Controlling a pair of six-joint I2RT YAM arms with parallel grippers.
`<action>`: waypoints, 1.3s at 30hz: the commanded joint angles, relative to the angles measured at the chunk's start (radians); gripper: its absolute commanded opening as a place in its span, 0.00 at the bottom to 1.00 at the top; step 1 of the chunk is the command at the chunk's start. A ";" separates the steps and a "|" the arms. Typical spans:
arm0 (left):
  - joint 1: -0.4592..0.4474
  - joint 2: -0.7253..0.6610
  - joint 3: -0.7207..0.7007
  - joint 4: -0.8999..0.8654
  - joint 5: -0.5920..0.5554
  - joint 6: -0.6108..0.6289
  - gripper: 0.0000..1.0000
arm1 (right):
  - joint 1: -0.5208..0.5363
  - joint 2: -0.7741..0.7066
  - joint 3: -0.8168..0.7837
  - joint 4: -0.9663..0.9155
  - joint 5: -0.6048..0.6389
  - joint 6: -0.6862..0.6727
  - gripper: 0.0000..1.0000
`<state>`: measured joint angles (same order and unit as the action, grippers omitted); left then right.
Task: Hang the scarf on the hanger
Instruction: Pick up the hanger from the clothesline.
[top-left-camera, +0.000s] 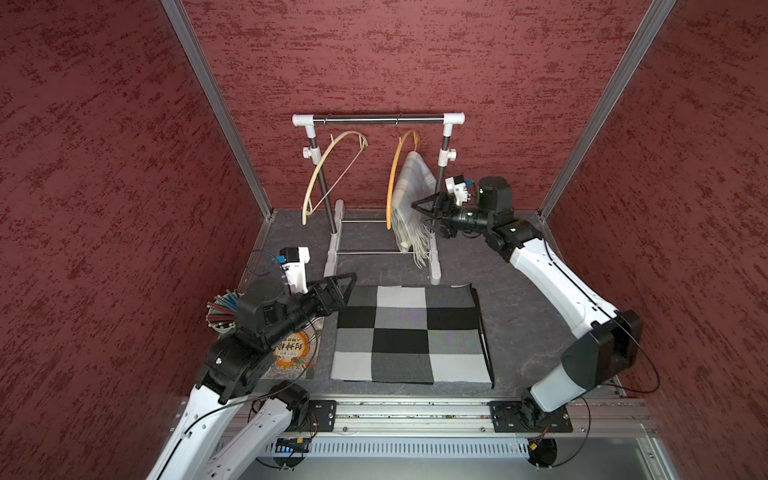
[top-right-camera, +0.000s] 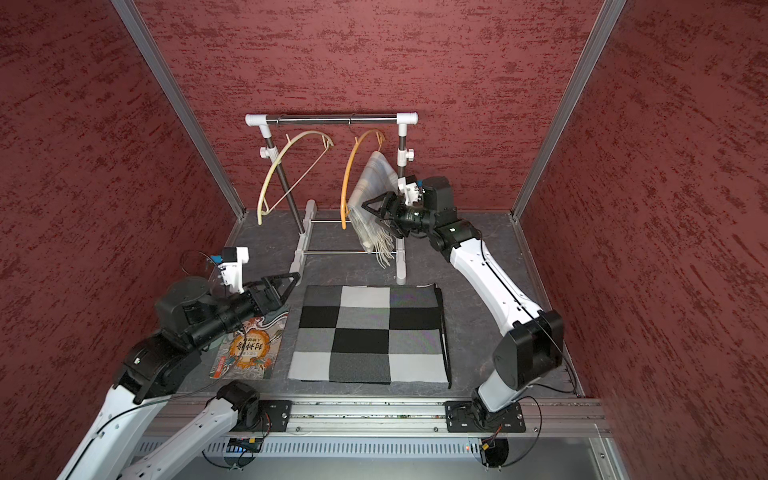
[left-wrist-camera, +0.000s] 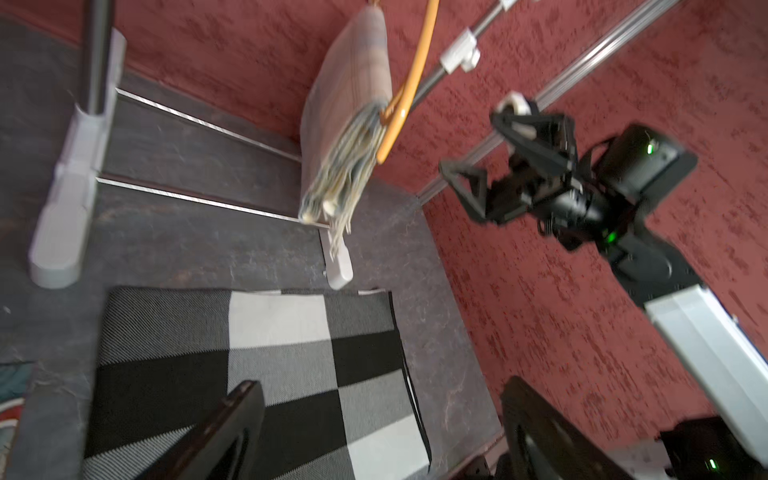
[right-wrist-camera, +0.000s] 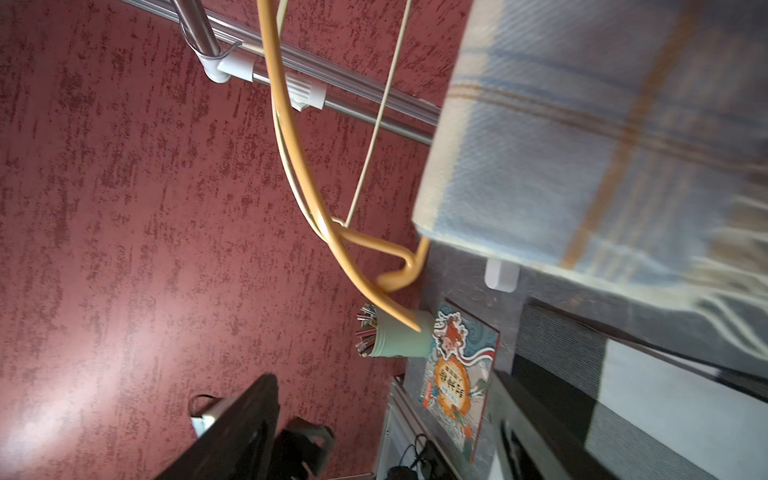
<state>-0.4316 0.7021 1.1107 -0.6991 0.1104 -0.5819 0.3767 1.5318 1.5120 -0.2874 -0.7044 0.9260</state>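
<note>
Red textured walls, grey mat underfoot. Scarf hangs on orange hanger on rack, fringe down. In both top views my right gripper overlaps scarf. Left wrist view shows right gripper just beside it, not touching, fingers spread, empty. My left gripper also spread, empty, by far corner of checkered cloth. Right wrist view alone shows whole pencil cup beside book.
</note>
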 joint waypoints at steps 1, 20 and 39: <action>0.039 0.144 0.188 -0.091 -0.255 0.187 0.98 | -0.028 -0.152 -0.108 -0.103 0.034 -0.177 0.83; 0.455 0.828 0.680 0.065 0.258 0.514 0.92 | -0.029 -0.575 -0.336 -0.389 0.015 -0.337 0.81; 0.361 0.864 0.867 0.022 0.167 0.642 0.00 | -0.029 -0.617 -0.397 -0.413 0.018 -0.317 0.79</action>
<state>-0.0727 1.5856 1.9255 -0.7074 0.2932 0.0299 0.3477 0.9276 1.1076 -0.6884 -0.6876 0.6167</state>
